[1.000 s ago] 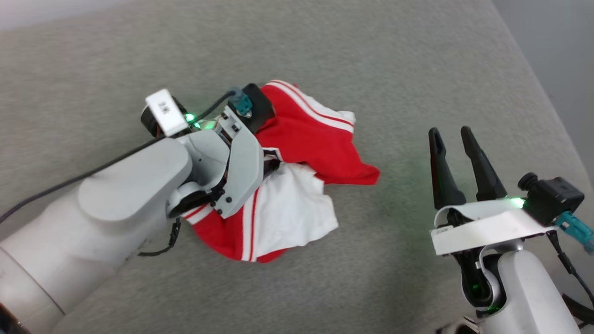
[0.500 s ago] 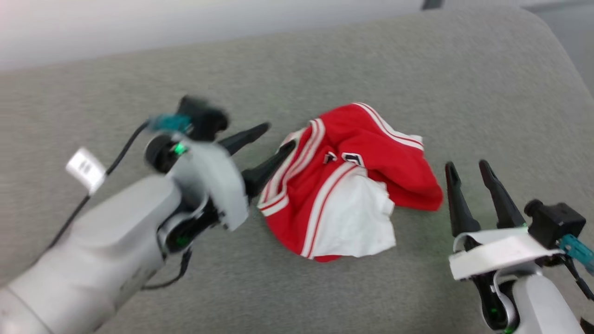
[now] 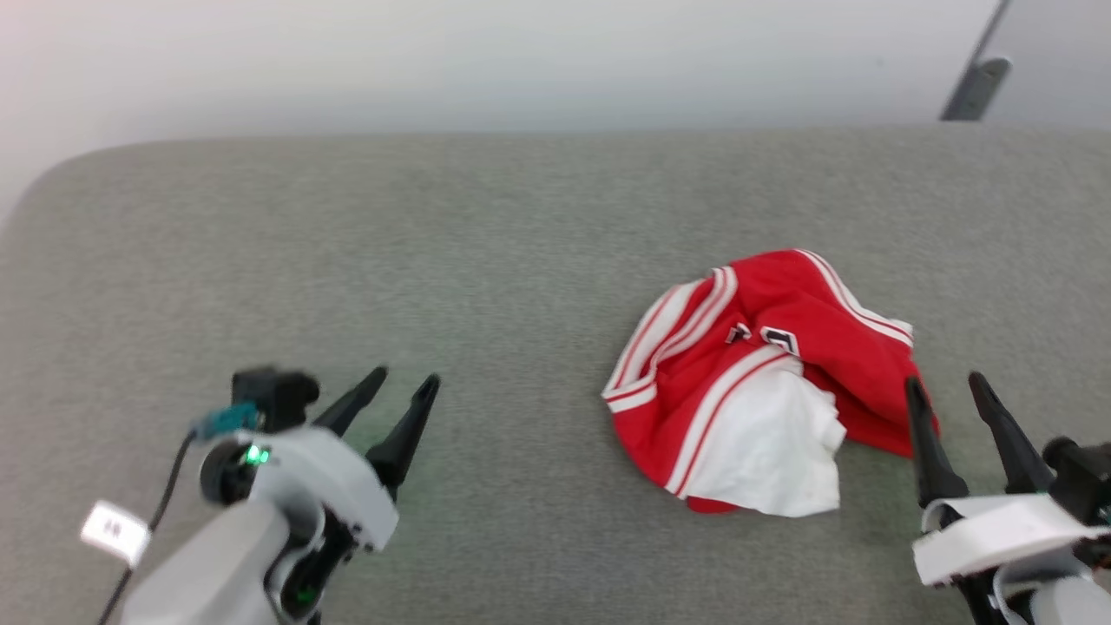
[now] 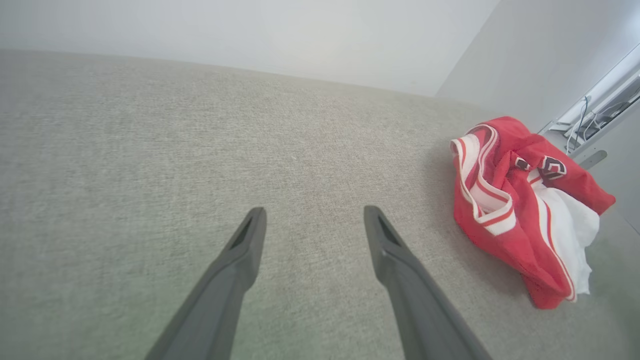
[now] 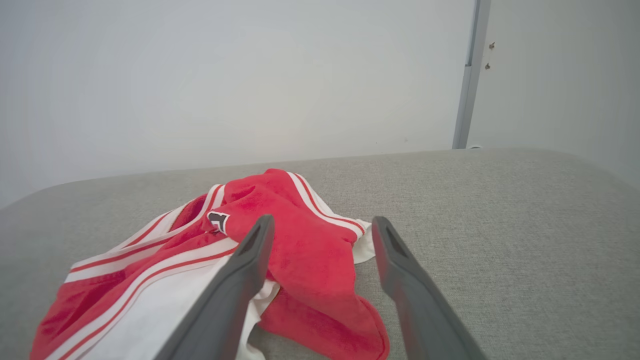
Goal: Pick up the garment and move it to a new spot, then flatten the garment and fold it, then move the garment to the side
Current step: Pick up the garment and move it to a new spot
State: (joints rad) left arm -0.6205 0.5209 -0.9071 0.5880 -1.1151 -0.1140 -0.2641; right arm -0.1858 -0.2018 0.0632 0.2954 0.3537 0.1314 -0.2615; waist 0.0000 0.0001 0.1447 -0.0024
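Head view: red-and-white jersey [image 3: 807, 365] lies bunched; right claw [image 3: 944, 380] wide, just beside it; left claw [image 3: 406, 376] wide, far from it; best grab a loose edge, not the lump.

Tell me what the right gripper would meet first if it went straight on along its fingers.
Either the garment's red fold or, if it passes over that, probably the back wall. The fold lies just ahead of the right gripper, between its open fingers. The far finger heads over bare grey cushion. Height is unclear, so it might skim over the fold or meet it first.
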